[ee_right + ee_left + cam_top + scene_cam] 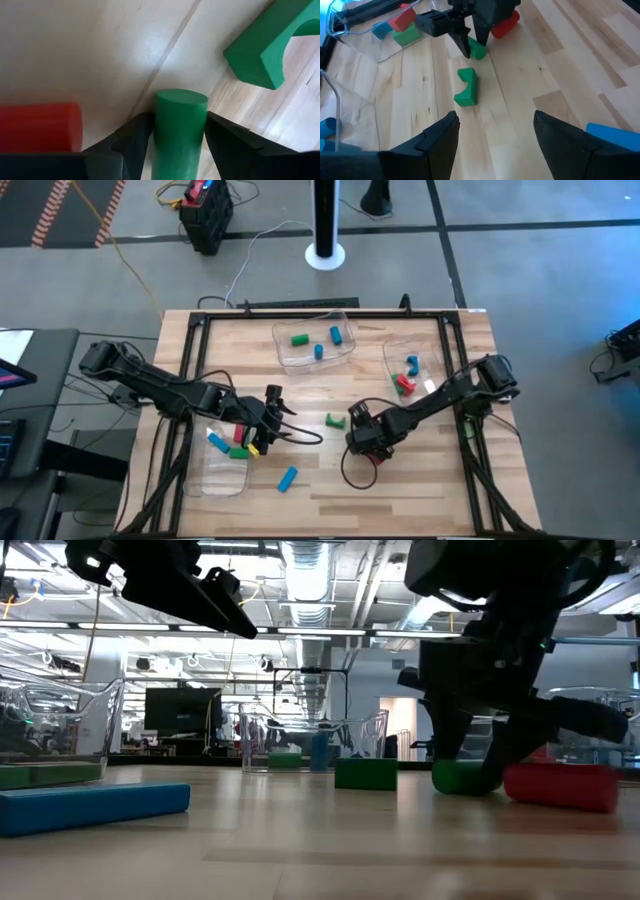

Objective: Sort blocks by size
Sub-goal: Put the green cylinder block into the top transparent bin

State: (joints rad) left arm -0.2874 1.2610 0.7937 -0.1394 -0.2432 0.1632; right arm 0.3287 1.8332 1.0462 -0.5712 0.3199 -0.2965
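A green cylinder (180, 125) lies on its side on the table, between the open fingers of my right gripper (177, 145), which points steeply down at mid-table (360, 438). A red cylinder (37, 127) lies right beside it. A green arch-shaped block (466, 86) rests flat a little way toward my left gripper. My left gripper (495, 130) hovers open and empty above the table left of centre (278, 412). A blue bar (288, 478) lies near the front edge. My right gripper comes at the green cylinder from above, one finger (132, 142) at each of its long round sides (165, 135). The fingers lie along the cylinder, which rests on the table. Whether they touch it, I cannot tell.
Three clear trays stand on the table: one at the far middle (345, 355) with green and blue blocks, one at the right (392, 360) with blue, red and green blocks, one at the near left (215, 480) with several blocks. A dark frame (300, 315) borders the tabletop.
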